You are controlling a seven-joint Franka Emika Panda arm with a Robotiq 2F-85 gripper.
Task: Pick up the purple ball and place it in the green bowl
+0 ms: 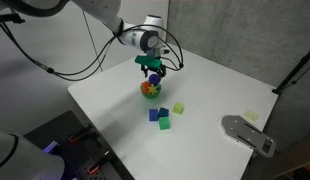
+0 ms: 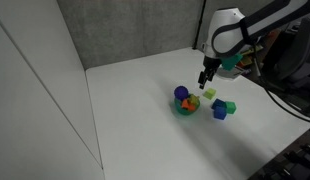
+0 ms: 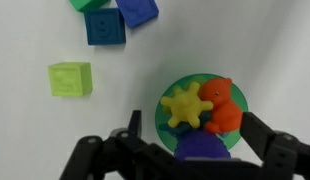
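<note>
The green bowl (image 3: 245, 100) holds a yellow star-shaped toy (image 3: 185, 105) and an orange toy (image 3: 220, 105). The purple ball (image 3: 203, 148) rests at the bowl's far rim, against these toys. My gripper (image 3: 200, 135) hangs well above the bowl with its fingers spread wide, not touching the ball. In exterior view 1 the gripper (image 1: 150, 70) (image 2: 203, 82) is over the bowl (image 1: 150, 89) (image 2: 186, 107). The ball (image 2: 180, 93) shows on the bowl's side.
A yellow-green cube (image 3: 70, 78) (image 1: 179, 107) (image 2: 209, 93) lies near the bowl. Blue cubes (image 3: 104, 27) (image 1: 153, 115) (image 2: 219, 110) and a green cube (image 1: 164, 123) (image 2: 229, 106) lie a little farther off. A grey device (image 1: 245, 132) sits at the table's edge.
</note>
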